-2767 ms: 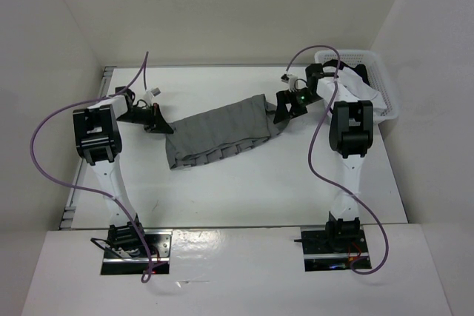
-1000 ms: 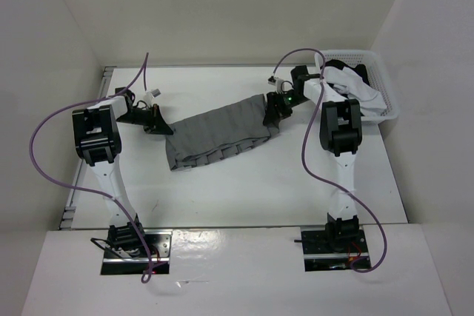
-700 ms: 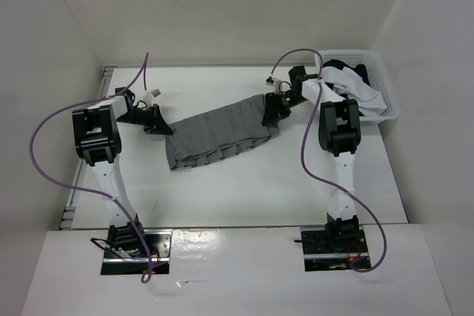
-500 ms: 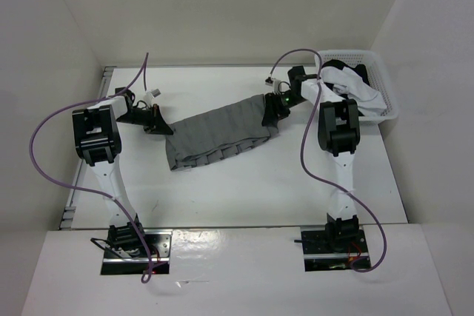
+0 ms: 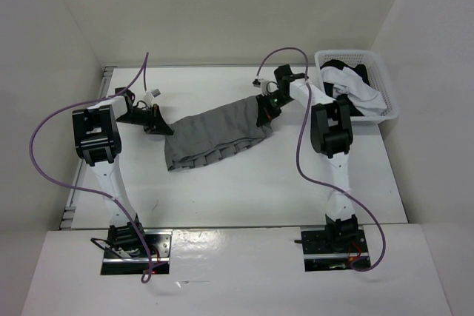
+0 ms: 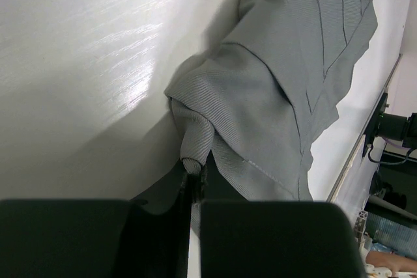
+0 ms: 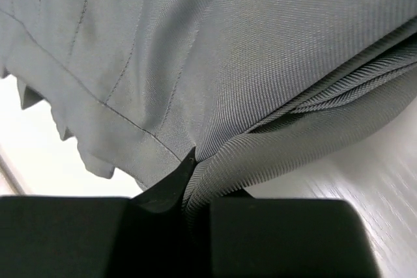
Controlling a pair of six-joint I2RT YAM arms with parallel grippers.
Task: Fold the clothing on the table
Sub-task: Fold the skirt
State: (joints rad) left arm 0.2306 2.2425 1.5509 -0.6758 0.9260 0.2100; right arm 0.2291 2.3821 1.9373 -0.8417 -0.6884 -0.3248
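White arms (image 5: 111, 179) carry black joints (image 5: 95, 135) and purple cables (image 5: 35, 138). The left hand (image 5: 164, 127) and right hand (image 5: 264, 118) are black.

readable text: none | labels, brands: none | numbers, signs: none | views checked: all three

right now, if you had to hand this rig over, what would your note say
Left gripper: shut on the left end of the skirt.
Right gripper: shut on its right end.
Skirt spread across the table between the arms; basket with a white-and-black garment at far right.
Done: both ends gripped.
Left: no fold yet; likely bring one end over the other.
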